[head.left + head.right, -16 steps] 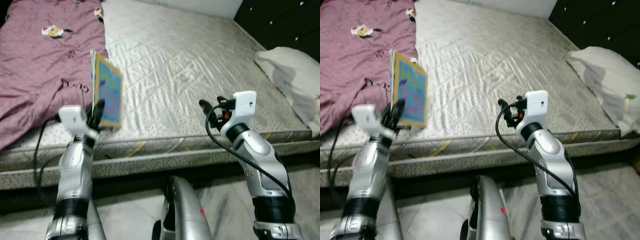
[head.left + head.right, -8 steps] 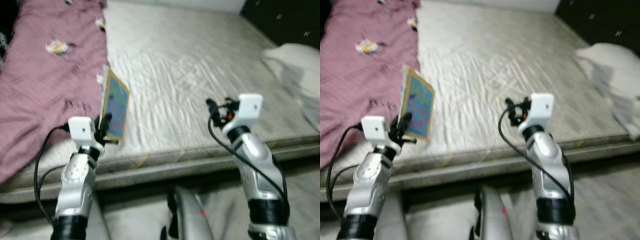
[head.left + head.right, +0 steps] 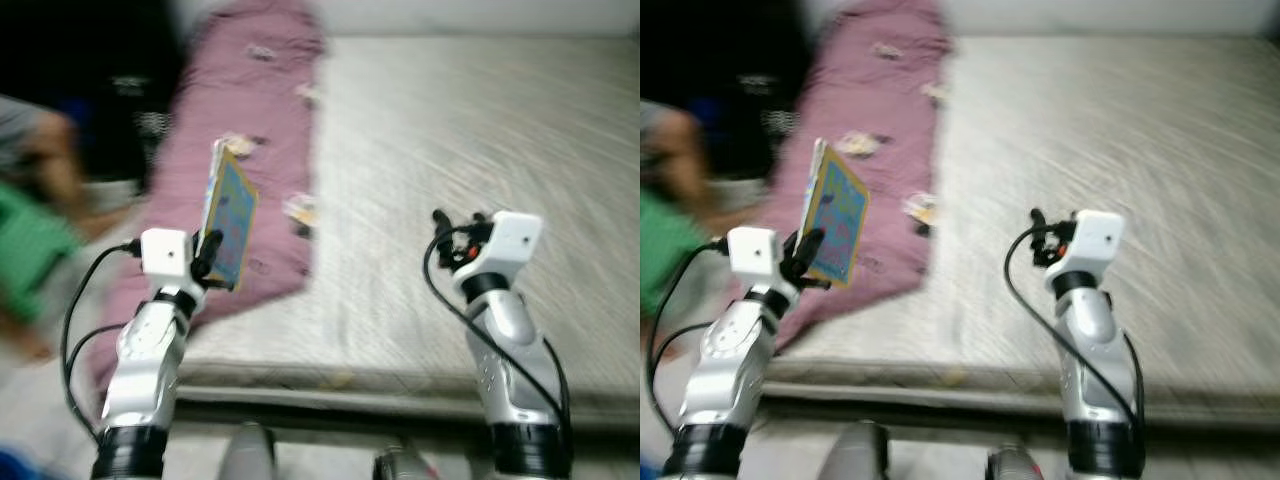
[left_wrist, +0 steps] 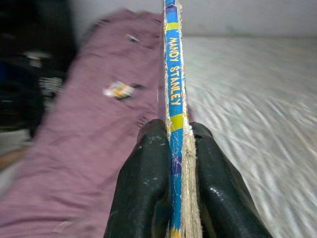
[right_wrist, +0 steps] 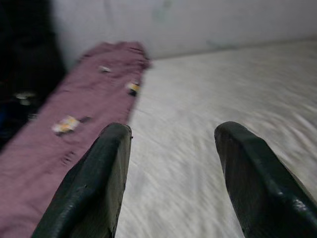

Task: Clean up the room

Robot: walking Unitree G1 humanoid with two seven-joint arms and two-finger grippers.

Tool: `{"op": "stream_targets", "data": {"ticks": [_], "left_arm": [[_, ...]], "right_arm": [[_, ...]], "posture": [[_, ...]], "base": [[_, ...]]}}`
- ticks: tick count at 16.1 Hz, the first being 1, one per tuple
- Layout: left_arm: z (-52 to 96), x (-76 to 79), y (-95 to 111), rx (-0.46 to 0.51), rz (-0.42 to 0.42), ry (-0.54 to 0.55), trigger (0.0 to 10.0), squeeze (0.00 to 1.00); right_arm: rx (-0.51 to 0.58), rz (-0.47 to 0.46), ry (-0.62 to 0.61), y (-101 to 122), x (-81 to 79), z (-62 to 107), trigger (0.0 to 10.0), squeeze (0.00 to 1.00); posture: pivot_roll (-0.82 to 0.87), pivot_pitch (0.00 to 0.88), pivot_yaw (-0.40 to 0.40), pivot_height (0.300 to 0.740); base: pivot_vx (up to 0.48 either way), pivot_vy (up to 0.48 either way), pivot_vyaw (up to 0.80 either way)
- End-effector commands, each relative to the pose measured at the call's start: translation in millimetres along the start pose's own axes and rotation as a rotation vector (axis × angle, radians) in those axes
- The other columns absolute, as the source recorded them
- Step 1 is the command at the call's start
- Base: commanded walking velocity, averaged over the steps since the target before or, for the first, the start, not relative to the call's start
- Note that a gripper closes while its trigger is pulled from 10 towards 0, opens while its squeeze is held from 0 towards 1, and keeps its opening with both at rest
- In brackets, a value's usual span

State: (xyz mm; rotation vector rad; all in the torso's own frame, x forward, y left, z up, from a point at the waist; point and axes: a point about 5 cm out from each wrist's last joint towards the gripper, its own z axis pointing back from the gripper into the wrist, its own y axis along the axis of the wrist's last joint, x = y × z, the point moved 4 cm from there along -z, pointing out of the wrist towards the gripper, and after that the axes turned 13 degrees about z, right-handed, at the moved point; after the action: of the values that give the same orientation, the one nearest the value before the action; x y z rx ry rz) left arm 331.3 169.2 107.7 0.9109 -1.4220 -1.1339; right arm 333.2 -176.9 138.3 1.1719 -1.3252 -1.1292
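My left gripper (image 3: 208,262) is shut on a thin picture book (image 3: 229,214) with a blue and yellow cover, held upright above the bed's near left corner. The left wrist view looks along the book's blue spine (image 4: 173,94), pinched between my two black fingers (image 4: 148,193). My right gripper (image 3: 447,228) is raised over the grey mattress (image 3: 480,150), and its fingers (image 5: 101,173) stand wide apart with nothing between them. A mauve blanket (image 3: 250,130) with small printed figures lies along the left side of the bed.
A person in grey (image 3: 30,250) sits blurred at the far left beside the bed. Dark furniture (image 3: 110,80) stands behind them. The bed's front edge (image 3: 400,385) runs across just ahead of me, with pale floor (image 3: 940,455) below it. The eye views are blurred.
The camera has swung left: the bed shifted right, the pillow left the picture and a person came into view. My left gripper still holds the book upright; the right stays open.
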Motion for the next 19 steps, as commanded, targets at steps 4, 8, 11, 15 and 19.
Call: {"op": "stream_targets", "data": {"ticks": [4, 8, 11, 15, 19], "left_arm": [[-9.5, 3.4, 5.6, 0.006, -0.072, -0.023, 10.0, 0.0], [-5.4, 0.6, -1.6, -0.029, -0.087, -0.039, 10.0, 0.0], [1.1, -1.8, -9.9, -0.053, -0.071, -0.044, 10.0, 0.0], [-3.9, 2.5, -8.4, -0.053, -0.074, -0.065, 10.0, 0.0], [-4.0, 3.4, -8.8, -0.05, -0.067, -0.062, 10.0, 0.0]], "right_arm": [[0.003, -0.013, -0.053, -0.5, -0.9, -2.7, 10.0, 0.0], [-0.028, 0.0, -0.068, -11.7, -1.6, 8.9, 10.0, 0.0], [-0.058, 0.003, -0.105, -20.5, 4.2, 14.9, 10.0, 0.0], [-0.056, 0.003, -0.149, -18.2, 12.9, 7.3, 10.0, 0.0], [-0.048, 0.022, -0.147, -17.6, 15.6, 8.4, 10.0, 0.0]], "posture": [[-0.07, 0.0, 0.08, 0.74], [-0.08, 0.0, 0.098, 0.74], [-0.08, 0.0, 0.117, 0.74], [-0.08, 0.0, 0.118, 0.74], [-0.08, 0.0, 0.11, 0.74]], "base": [[0.0, 0.0, 0.0], [0.0, 0.0, 0.0], [0.0, -0.278, 0.0], [0.0, -0.452, -0.2], [0.0, -0.12, -0.5]]}}
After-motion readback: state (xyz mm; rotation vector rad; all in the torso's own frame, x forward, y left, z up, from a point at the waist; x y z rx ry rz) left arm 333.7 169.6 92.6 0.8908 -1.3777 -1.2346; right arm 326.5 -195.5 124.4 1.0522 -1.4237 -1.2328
